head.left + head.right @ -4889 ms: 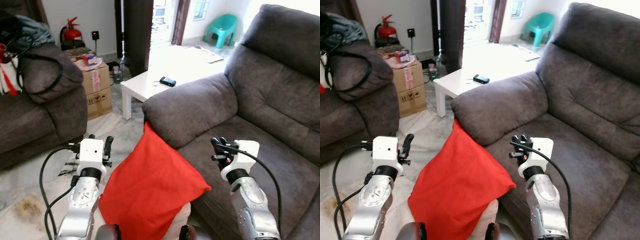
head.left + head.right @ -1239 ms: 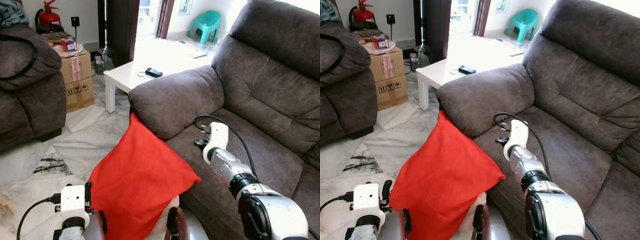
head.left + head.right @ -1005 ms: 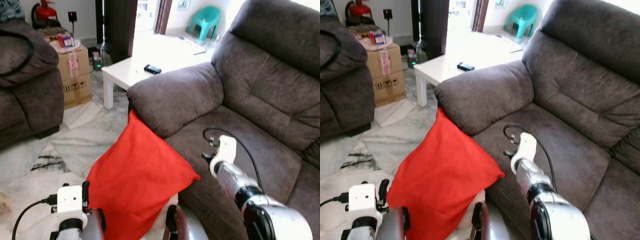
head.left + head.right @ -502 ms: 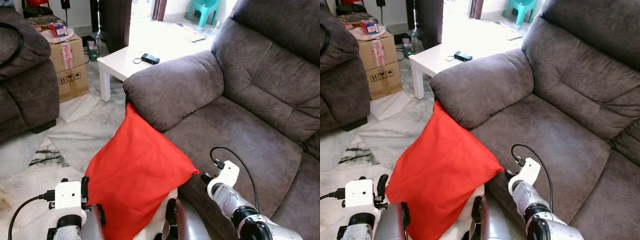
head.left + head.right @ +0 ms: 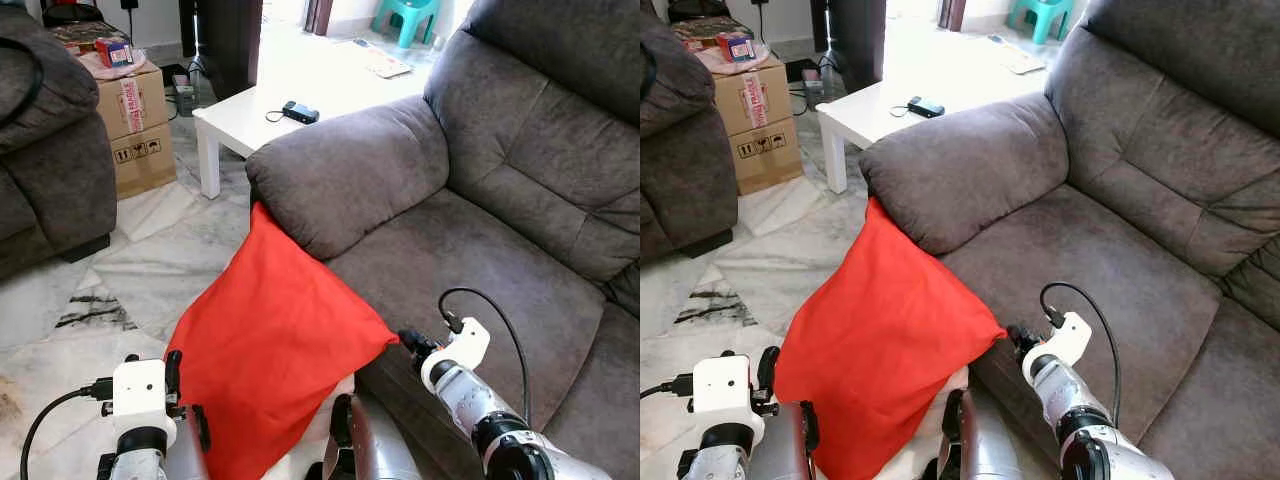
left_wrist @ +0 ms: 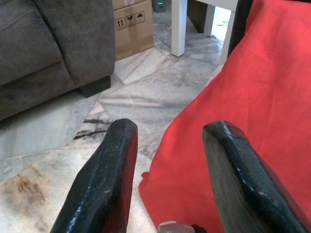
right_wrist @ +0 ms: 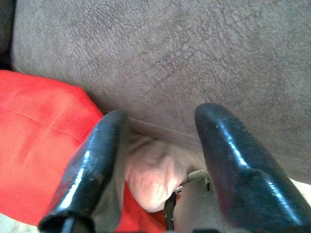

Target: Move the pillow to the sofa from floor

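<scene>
From my head camera, the red pillow (image 5: 275, 345) stands on the marble floor (image 5: 150, 255), leaning against the grey sofa (image 5: 480, 250) below its armrest. My right hand (image 5: 412, 343) sits at the pillow's corner, by the seat's front edge. My left hand (image 5: 172, 385) is low beside the pillow.

Left wrist camera: fingers (image 6: 104, 179) spread wide, pillow just beyond them.

Right wrist camera: fingers (image 7: 90, 170) parted wide, holding nothing, with the pillow and sofa beyond.

right end effector (image 5: 408, 342) lowered to pillow (image 5: 270, 345) corner
</scene>
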Available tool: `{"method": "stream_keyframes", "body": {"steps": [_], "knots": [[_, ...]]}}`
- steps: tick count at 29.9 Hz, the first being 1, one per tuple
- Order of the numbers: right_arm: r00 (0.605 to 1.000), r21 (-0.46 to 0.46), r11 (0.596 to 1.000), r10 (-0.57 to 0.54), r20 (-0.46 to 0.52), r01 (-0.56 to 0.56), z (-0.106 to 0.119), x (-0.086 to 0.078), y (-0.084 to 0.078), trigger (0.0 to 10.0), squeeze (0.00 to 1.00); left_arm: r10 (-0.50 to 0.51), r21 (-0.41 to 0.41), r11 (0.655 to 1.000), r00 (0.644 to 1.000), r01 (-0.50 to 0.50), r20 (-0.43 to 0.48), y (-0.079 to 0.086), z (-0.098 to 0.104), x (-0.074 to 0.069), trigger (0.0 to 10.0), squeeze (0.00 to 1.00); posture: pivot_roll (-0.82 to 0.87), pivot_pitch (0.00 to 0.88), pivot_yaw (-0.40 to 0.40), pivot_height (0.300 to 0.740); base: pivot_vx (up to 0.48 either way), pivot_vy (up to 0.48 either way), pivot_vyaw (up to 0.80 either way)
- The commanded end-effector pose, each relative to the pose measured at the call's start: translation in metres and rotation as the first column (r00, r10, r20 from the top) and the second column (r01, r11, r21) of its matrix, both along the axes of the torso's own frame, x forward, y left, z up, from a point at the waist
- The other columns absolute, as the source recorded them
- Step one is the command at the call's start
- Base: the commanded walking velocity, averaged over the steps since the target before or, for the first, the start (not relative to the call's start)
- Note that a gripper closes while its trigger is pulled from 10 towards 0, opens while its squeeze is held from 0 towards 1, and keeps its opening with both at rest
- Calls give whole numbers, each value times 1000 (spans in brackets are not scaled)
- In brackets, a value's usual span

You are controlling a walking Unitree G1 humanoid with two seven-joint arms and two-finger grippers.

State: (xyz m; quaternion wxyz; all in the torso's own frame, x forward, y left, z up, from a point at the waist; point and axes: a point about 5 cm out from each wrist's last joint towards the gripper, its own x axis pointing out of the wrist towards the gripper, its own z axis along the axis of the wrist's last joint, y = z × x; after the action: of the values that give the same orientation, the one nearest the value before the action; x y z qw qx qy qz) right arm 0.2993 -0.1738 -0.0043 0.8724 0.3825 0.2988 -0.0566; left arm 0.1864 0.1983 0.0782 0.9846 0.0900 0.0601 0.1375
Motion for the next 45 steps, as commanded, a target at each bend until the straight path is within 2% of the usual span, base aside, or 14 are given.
{"method": "stream_keyframes", "body": {"steps": [1, 12, 18, 29, 30, 31, 35, 42, 43, 44, 45], "knots": [[998, -12, 999, -46, 35, 46, 3, 0, -15, 10000, 1000, -4, 11, 1000, 1000, 5, -7, -2, 2, -2, 10000, 0, 164, 133, -234, 572, 0, 0, 0], [997, 53, 999, -8, 79, 4, 6, 4, -3, 10000, 1000, -16, 12, 1000, 1000, 16, -5, -2, 4, -2, 10000, 0, 173, 151, -230, 572, 0, 0, 0], [994, 29, 995, 95, 48, -97, -4, -6, 9, 10000, 1000, -23, 15, 1000, 1000, 23, -13, -1, 4, -5, 10000, 0, 177, 162, -229, 572, 0, 0, 0], [981, 56, 983, 172, 87, -178, -9, -13, 23, 10000, 1000, -45, 22, 999, 999, 46, -18, -4, 7, -9, 10000, 0, 185, 180, -228, 572, 0, 0, 0], [980, 68, 982, 170, 103, -178, -7, -12, 24, 10000, 376, -48, 23, 999, 999, 48, -19, -4, 7, -9, 10000, 0, 182, 181, -227, 572, 0, 0, 0], [979, 85, 981, 166, 121, -176, -6, -11, 25, 10000, 0, -49, 22, 999, 999, 50, -20, -5, 6, -9, 10000, 0, 182, 181, -228, 572, 0, 0, 0], [963, 141, 969, 173, 206, -204, 2, -6, 28, 10000, 0, -58, 18, 998, 998, 58, -16, -7, 6, -8, 10000, 0, 181, 181, -229, 572, 0, 0, 0], [958, 146, 964, 185, 221, -220, 2, -7, 29, 10000, 0, -61, 14, 998, 998, 62, -14, -8, 7, -9, 10000, 0, 182, 184, -235, 572, 0, 0, 0], [956, 140, 963, 195, 220, -228, 2, -8, 30, 10000, 55, -62, 13, 998, 998, 62, -15, -9, 6, -9, 10000, 0, 182, 184, -235, 572, 0, 0, 0], [954, 131, 963, 204, 218, -236, 1, -9, 30, 10000, 569, -62, 12, 998, 998, 62, -19, -9, 6, -10, 10000, 0, 182, 184, -235, 572, 0, 0, 0], [955, 126, 964, 206, 215, -236, 0, -10, 30, 10000, 945, -62, 11, 998, 998, 62, -20, -9, 6, -10, 10000, 0, 184, 186, -237, 572, 0, 0, 0]]}}
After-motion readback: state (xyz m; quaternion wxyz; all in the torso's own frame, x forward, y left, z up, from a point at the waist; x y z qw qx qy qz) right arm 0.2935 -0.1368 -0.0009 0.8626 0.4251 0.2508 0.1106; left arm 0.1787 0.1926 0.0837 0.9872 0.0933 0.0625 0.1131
